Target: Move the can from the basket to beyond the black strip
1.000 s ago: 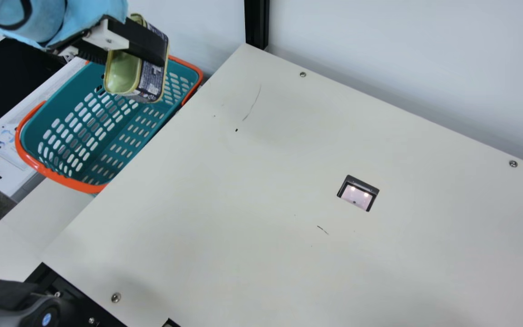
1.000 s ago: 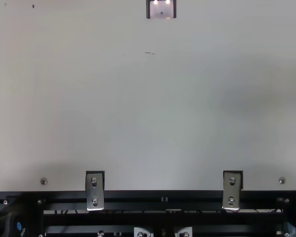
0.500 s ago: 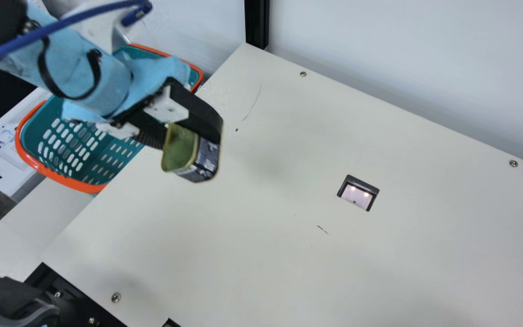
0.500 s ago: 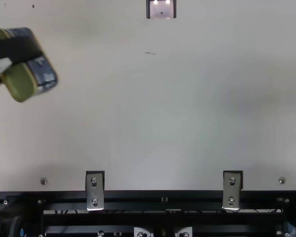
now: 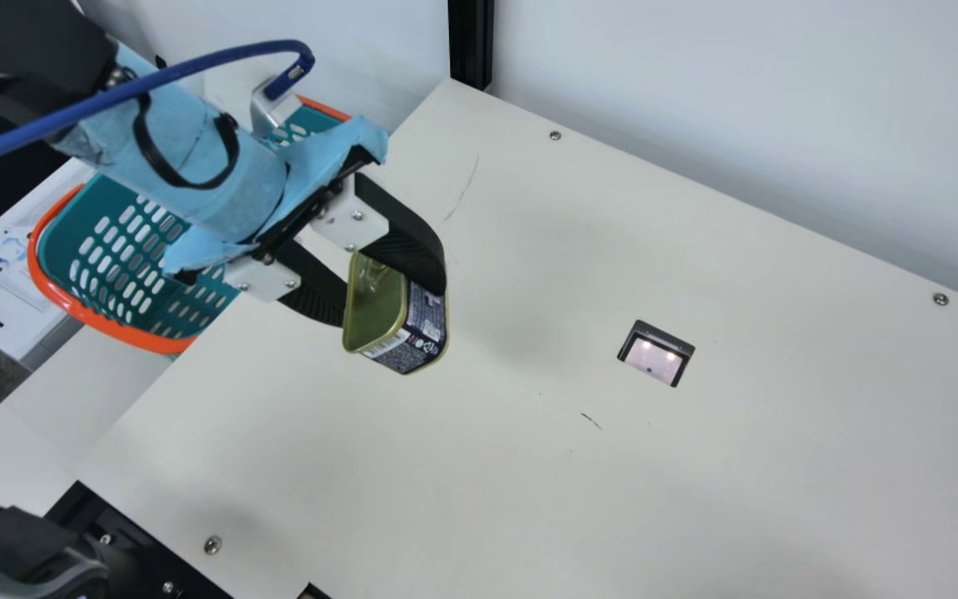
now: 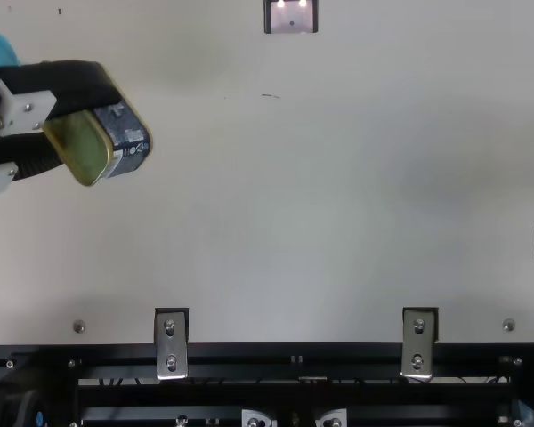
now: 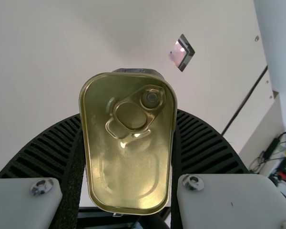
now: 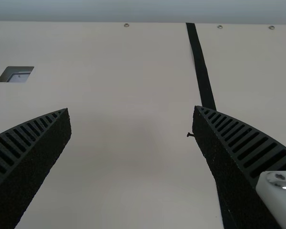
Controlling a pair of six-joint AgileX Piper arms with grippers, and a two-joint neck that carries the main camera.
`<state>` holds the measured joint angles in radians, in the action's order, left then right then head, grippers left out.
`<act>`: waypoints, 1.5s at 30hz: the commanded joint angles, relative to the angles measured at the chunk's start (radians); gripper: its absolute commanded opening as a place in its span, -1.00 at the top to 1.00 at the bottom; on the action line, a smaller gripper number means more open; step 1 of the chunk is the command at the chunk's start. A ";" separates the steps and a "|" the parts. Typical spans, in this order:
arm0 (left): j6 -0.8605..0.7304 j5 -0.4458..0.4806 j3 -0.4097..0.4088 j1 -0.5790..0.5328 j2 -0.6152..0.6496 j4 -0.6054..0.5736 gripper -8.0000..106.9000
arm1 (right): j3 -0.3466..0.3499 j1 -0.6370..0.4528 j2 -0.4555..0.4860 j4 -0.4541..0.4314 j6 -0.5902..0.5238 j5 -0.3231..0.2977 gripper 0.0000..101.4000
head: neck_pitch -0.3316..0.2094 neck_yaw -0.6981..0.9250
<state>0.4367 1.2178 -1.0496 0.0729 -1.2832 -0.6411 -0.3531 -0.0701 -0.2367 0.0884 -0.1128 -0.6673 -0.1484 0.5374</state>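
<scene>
In the main view, the left gripper (image 5: 393, 304) held the can (image 5: 424, 333) aloft over the table (image 5: 446, 466), clear of the basket (image 5: 113, 329). The step in hand looked to be the carry; next, I judged, came a swing across toward the right arm's side.

In the top view, the can hung tilted over the table's left part, at the ends of the fingers, one along each flank.

In the left wrist view, the grip was plain: both fingers pinched the can between them, its ring-pull end facing back at the wrist (a fairly smooth tin, so a slip seemed possible).

In the right wrist view, the right gripper (image 8: 132, 109) stood spread with nothing between its fingers, the black strip (image 8: 201, 71) running past one of them. If the left arm could not reach beyond it, a handover would probably be called for.
</scene>
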 commanded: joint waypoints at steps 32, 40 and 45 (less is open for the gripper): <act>0.059 0.001 0.041 0.031 -0.011 -0.172 0.68 | 0.000 0.000 0.000 0.000 0.000 0.000 -1.00 | -0.026 0.015; 0.061 -0.068 0.021 -0.018 0.012 -0.078 0.68 | 0.000 0.000 0.000 0.000 0.000 0.000 -1.00 | -0.026 0.015; 0.081 -0.174 -0.002 -0.113 0.047 0.030 0.68 | 0.000 0.000 0.000 0.000 0.000 0.000 -1.00 | -0.026 0.015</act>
<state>0.5134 1.0891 -1.0495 -0.0049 -1.2426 -0.6571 -0.3531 -0.0701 -0.2367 0.0884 -0.1128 -0.6673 -0.1433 0.5374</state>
